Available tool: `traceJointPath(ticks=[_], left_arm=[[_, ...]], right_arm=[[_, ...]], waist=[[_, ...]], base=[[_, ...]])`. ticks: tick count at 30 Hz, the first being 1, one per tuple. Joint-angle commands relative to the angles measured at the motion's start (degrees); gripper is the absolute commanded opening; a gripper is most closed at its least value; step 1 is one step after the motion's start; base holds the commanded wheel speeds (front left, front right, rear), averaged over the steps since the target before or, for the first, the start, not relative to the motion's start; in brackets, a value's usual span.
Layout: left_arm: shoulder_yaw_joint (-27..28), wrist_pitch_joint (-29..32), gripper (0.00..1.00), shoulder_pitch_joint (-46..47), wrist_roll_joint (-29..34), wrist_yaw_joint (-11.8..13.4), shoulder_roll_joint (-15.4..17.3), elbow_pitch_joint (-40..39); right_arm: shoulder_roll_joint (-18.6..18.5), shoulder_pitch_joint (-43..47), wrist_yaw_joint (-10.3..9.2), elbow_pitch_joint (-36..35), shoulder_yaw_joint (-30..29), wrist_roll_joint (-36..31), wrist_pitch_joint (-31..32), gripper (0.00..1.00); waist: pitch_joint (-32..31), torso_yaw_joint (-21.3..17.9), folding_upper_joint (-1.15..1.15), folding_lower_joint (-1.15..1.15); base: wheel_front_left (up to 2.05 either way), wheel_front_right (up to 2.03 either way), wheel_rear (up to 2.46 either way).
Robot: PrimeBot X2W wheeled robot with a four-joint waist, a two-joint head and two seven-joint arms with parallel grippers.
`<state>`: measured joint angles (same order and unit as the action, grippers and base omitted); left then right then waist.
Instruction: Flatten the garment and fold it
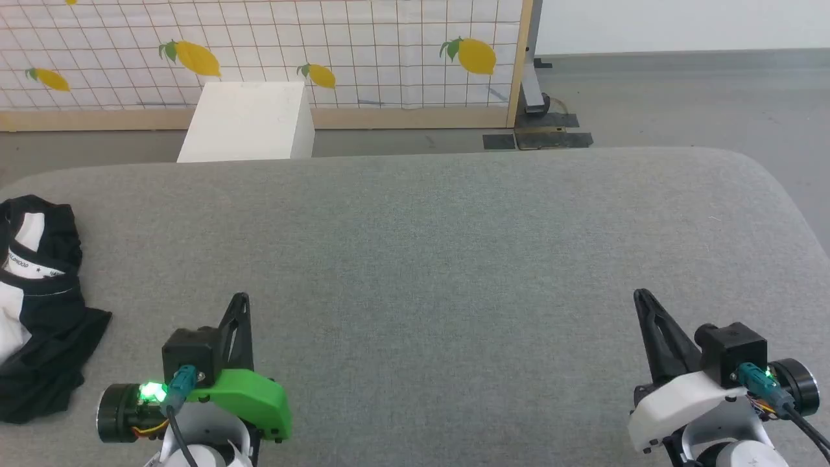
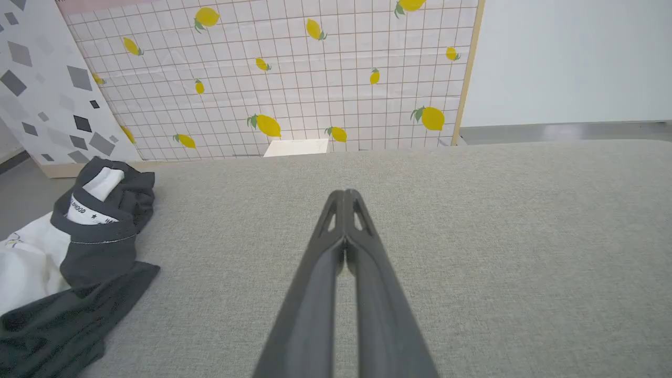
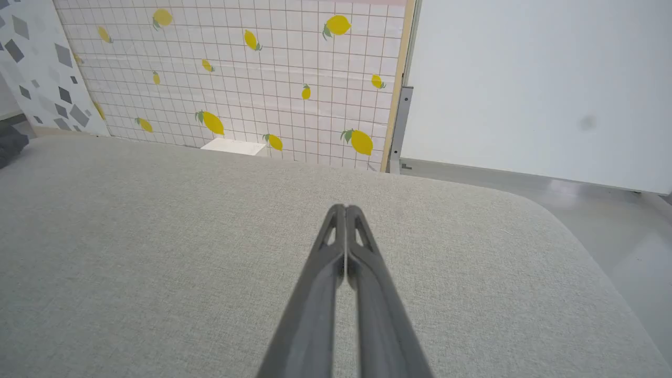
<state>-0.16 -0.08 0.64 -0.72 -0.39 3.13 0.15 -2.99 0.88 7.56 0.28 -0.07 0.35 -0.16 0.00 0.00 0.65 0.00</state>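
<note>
My left gripper [image 1: 241, 298], right gripper [image 1: 640, 294] both pinched shut, empty. Black-sleeved shirt [image 1: 39, 311] bunched at tabletop [image 1: 454, 246] left edge; careless reach may nudge it off.

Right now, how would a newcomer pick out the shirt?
Find the wide grey table and follow it to its left edge. The shirt lies crumpled there, left of the left end effector. It is black and white, with a lettered neckband, against plain grey.

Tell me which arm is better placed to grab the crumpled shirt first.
The left. The garment lies bunched at the table's left edge, near the left gripper; the right gripper is far across the table.
</note>
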Motion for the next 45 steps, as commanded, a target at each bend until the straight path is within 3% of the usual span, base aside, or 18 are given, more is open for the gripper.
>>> traceJointPath(ticks=[1,21,22,23,34,45], left_arm=[[0.2,0.1,0.00,-0.6,0.7,0.4,-0.2,-0.1],[0.2,0.1,0.00,-0.6,0.7,0.4,-0.2,-0.1],[0.2,0.1,1.00,-0.6,0.7,0.4,-0.2,-0.1],[0.0,0.0,1.00,0.0,0.0,0.0,0.0,0.0],[-1.0,-1.0,1.00,0.5,-0.8,0.6,0.0,0.9],[-1.4,-2.3,1.00,1.0,-1.6,1.5,0.3,1.7]], right_arm=[[0.1,-0.9,-0.08,-0.3,0.1,-0.3,0.2,0.00],[0.1,-0.9,-0.08,-0.3,0.1,-0.3,0.2,0.00],[0.1,-0.9,-0.08,-0.3,0.1,-0.3,0.2,1.00],[0.0,0.0,0.01,0.0,0.0,0.0,0.0,1.00],[0.0,-0.1,0.01,0.1,-0.1,0.4,-0.8,1.00],[0.0,0.0,0.00,0.3,-0.4,1.0,-2.0,1.00]], waist=[[0.0,0.0,-0.65,0.00],[0.0,0.0,-0.65,0.00],[0.0,0.0,-0.65,0.00],[0.0,0.0,0.00,0.00],[0.0,0.3,-0.04,0.00],[0.0,3.0,-0.10,0.00]], base=[[0.00,0.00,0.00],[0.00,0.00,0.00],[0.00,0.00,0.00],[0.00,0.00,0.00],[0.00,0.00,0.00],[0.00,0.00,0.00]])
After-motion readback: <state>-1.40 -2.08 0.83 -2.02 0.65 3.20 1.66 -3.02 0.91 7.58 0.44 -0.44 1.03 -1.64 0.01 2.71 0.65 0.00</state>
